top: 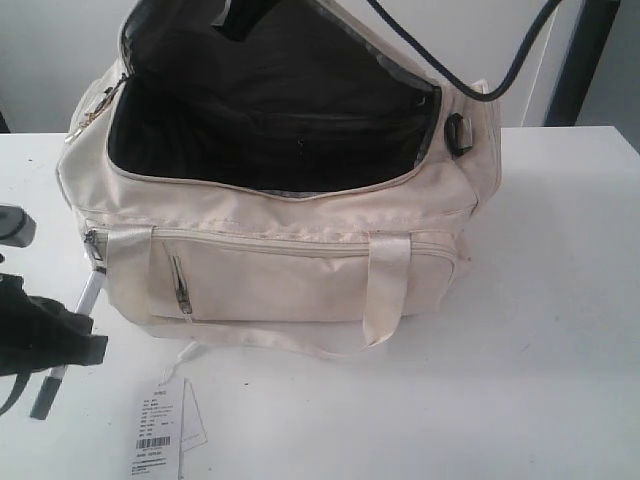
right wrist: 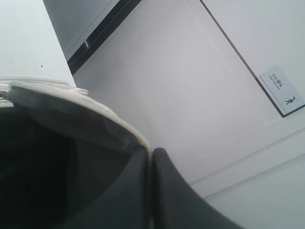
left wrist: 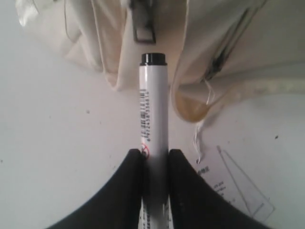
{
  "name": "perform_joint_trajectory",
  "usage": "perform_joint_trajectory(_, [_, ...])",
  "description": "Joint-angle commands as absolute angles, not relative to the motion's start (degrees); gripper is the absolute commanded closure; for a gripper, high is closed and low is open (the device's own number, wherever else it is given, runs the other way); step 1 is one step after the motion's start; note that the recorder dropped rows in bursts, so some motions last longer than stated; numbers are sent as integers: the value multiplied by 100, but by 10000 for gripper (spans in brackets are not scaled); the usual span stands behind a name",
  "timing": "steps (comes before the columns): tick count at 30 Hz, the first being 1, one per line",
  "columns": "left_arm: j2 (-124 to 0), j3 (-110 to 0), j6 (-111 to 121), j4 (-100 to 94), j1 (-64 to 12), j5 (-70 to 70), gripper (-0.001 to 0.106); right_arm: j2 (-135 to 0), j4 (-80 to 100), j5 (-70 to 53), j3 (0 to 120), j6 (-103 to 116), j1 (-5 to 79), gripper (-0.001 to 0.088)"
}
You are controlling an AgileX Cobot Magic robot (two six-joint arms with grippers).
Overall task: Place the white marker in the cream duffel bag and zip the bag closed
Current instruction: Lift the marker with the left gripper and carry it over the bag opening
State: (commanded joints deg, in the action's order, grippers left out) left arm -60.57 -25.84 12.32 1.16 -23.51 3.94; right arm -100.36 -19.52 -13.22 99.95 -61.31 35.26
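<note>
**Cream duffel bag point(top: 300, 280) held agape, white marker point(left wrist: 153, 105) aimed at its end**

The white desk point(top: 520, 380) carries the cream duffel bag across its middle. The bag's front pocket and webbing handles face the exterior camera, its main zip is undone and the black lining shows. The right fingers point(right wrist: 143, 157) are clenched on the far rim of the opening, with the zip edge running in between them, and hold that rim raised. The left fingers point(left wrist: 136, 160) sit at the exterior view's left edge, just off the bag's left end, clamped around the white marker's barrel.

In the exterior view the marker's long axis runs on a diagonal, from low near the desk's front edge up and slightly rightward to the bag's left end. Its short black end points at the bag, just short of the grey zip pull point(left wrist: 143, 24) hanging there. A greyer length sticks out behind the fingers. Whether the marker is clear of the desk I cannot tell. A white paper tag point(top: 160, 430) with a barcode lies on the desk in front of the bag, near the marker.
</note>
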Motion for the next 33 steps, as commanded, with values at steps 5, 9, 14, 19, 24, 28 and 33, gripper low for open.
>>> perform_joint_trajectory(5, [-5723,-2584,1232,116,-2361,1197,1053,-10036,-1952,-1322,9995,-6131,3526,868])
perform_joint_trajectory(9, [-5600,-2584,1314,116,-2361,1718,1053,-10036,-1952,-1322,9995,-6131,3526,868])
perform_joint_trajectory(14, [-5588,-2584,1843,-487,-2361,2516,1053,-10036,-1952,-1322,9995,-6131,3526,868])
perform_joint_trajectory(19, [-5619,-2584,2267,-1320,-2361,3740,1053,-10036,-1952,-1322,9995,-6131,3526,868])
perform_joint_trajectory(24, [-5857,-2584,2360,-1320,-2361,4728,1053,-10036,-1952,-1322,9995,-6131,3526,868])
perform_joint_trajectory(28, [-6219,-2646,2360,-1320,-2361,5177,1053,-10036,-1952,-1322,9995,-6131,3526,868])
perform_joint_trajectory(33, [-6622,-2954,2360,-1454,-2361,5613,1053,-10036,-1952,-1322,9995,-6131,3526,868])
